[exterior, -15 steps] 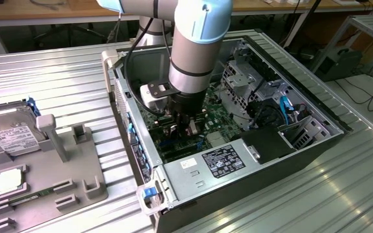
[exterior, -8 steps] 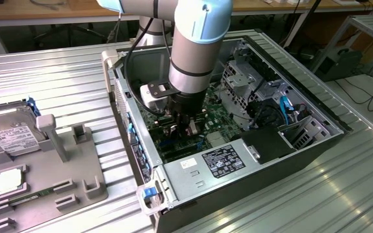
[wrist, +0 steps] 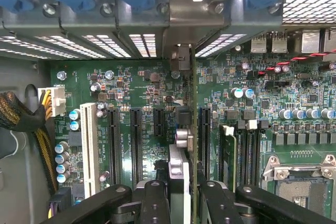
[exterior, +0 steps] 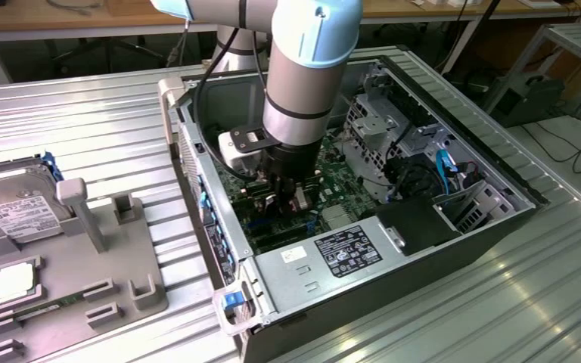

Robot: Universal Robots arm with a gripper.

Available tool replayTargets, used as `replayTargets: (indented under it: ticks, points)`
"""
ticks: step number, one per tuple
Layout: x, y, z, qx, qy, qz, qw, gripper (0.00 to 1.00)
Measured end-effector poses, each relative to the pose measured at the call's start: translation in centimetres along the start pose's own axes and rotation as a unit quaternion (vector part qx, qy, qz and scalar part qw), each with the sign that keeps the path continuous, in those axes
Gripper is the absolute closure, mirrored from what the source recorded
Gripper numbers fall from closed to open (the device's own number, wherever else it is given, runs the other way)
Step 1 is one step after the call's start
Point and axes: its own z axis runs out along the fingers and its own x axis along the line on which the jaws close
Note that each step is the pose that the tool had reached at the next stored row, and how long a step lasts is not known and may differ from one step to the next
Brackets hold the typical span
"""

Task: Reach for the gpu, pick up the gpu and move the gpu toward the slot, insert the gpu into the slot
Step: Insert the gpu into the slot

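On the exterior view's left a hard drive [exterior: 13, 208] leans in a grey holder [exterior: 79, 257] on the table [exterior: 99, 113]. To the right, the arm [exterior: 306, 76] reaches down into the open case [exterior: 492, 162]. The gripper [wrist: 181, 192] is clamped on the gpu [wrist: 181, 129] (seen edge-on), which stands upright over the motherboard [wrist: 142, 82], its bracket at the rear wall. The slot [wrist: 205, 132] lies just beside the card.

We note the gpu [wrist: 192, 129] seen edge-on, its faces hidden and its lower end behind the gripper [wrist: 184, 192]. In the exterior view the arm [exterior: 301, 76] covers the slot area. The hard drive [exterior: 8, 204] is cut by the picture's edge.
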Motion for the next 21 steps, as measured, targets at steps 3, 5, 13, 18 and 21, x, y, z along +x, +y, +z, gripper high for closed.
replayTargets:
  ticks: [3,5,13,18,21]
  points:
    - [-0.01,0.00,0.00,-0.0001,0.0000,-0.001,1.0000,0.72]
    - [-0.01,0.00,0.00,-0.0001,0.0000,-0.001,1.0000,0.72]
    - [0.01,0.02,0.59,-0.0001,0.0001,-0.001,1.0000,0.72]
    - [0.00,0.01,0.60,-0.0001,0.0000,-0.001,1.0000,0.72]
    - [-0.02,0.02,0.65,0.0003,-0.0010,-0.001,1.0000,0.71]
